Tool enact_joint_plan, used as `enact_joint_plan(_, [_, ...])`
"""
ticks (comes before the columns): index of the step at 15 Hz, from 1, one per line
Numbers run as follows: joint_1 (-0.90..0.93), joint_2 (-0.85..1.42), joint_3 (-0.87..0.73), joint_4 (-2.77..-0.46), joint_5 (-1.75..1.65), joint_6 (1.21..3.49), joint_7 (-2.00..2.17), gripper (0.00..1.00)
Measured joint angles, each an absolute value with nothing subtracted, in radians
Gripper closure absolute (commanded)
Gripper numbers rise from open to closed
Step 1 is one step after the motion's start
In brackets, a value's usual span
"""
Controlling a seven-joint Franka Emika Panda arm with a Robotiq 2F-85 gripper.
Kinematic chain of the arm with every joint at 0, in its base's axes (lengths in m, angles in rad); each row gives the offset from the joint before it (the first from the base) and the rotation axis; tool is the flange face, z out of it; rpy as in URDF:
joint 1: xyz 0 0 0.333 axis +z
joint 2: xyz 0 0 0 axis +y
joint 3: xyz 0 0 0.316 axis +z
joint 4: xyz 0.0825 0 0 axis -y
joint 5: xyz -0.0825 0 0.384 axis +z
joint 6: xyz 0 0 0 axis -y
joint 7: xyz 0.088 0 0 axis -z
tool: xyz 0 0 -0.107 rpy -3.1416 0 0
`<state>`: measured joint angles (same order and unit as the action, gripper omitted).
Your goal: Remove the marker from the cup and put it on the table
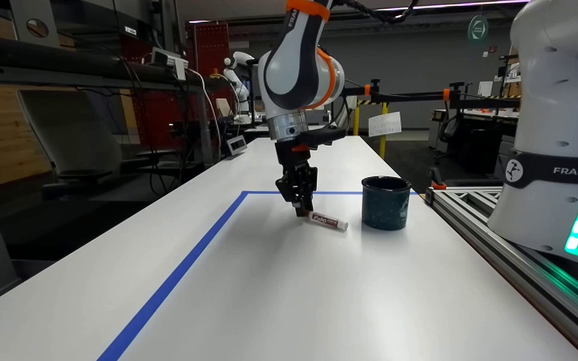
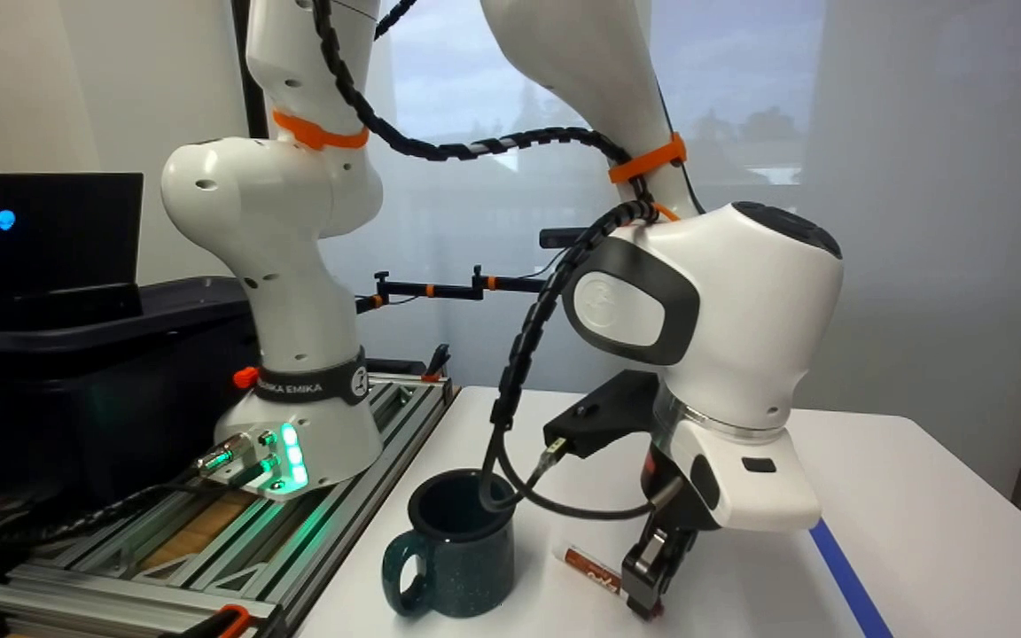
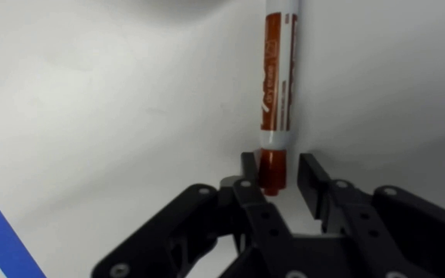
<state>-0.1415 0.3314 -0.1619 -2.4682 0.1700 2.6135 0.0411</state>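
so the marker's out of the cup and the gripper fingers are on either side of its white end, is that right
Not quite: the wrist view shows the red-brown cap of the marker between the fingers, not its white end. The marker is out of the cup, as you say.

Bottom of the frame, just left of centre: a dark teal cup (image 2: 466,576), upright on a white tabletop (image 2: 900,478), with its handle to the left. Near it, on the right, a red-brown and white marker (image 2: 593,570) on the tabletop, with a white end toward the cup and the far end partly hidden by black, downward-pointing jaws; contact unclear. Right of centre: a white robot arm (image 2: 714,301), with a black cable (image 2: 524,350) looped in front of the cup's rim. Left: the arm's base (image 2: 333,443), with green lights (image 2: 294,454). Lower right: blue tape (image 2: 849,578).
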Motion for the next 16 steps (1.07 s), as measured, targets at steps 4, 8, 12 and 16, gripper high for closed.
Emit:
enact_joint_plan(4, [-0.141,0.303,-0.146,-2.499,0.168,2.650,0.036,0.03])
enact_joint_plan(8, [-0.120,0.177,-0.143,-2.547,0.111,2.650,0.034,0.00])
enact_joint_plan(12, [-0.091,0.009,-0.120,-2.618,0.008,2.648,0.032,0.00])
enact_joint_plan(16, [-0.078,-0.122,-0.086,-2.671,-0.007,2.605,0.019,0.00])
